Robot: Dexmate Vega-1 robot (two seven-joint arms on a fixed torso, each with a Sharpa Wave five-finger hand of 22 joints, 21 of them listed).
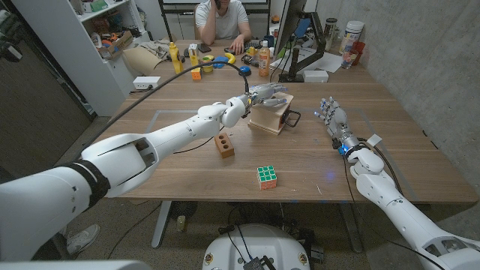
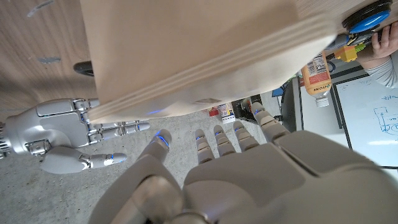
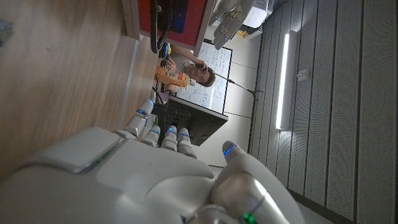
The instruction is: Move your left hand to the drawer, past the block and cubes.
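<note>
I have the left hand [image 1: 268, 92] reached out across the wooden surface [image 1: 180, 154] to the small wooden drawer [image 1: 270, 115], which sits near the middle of the surface, a little towards the far side. From the head view the hand is at the drawer's top far edge, fingers spread and holding nothing; I cannot tell from there whether the fingertips actually touch the wood. In the left wrist view my hand [image 2: 249, 168] shows with its fingers [image 2: 225, 142] apart and extended just under the pale plywood face of the drawer [image 2: 199, 56], very close to it. The brown block [image 1: 223, 145] with holes in its top stands on the surface beside my left forearm, nearer to me than the drawer, and the colourful puzzle cube [image 1: 267, 176] lies nearer still, towards the near edge and apart from the block. A second small cube [image 1: 196, 73] sits at the far end of the surface among bottles. My right hand [image 1: 332, 116] is well to the right of the drawer, fingers loosely apart, gripping nothing; the right wrist view shows its palm side. A person [image 1: 222, 21] sits behind the far end.
</note>
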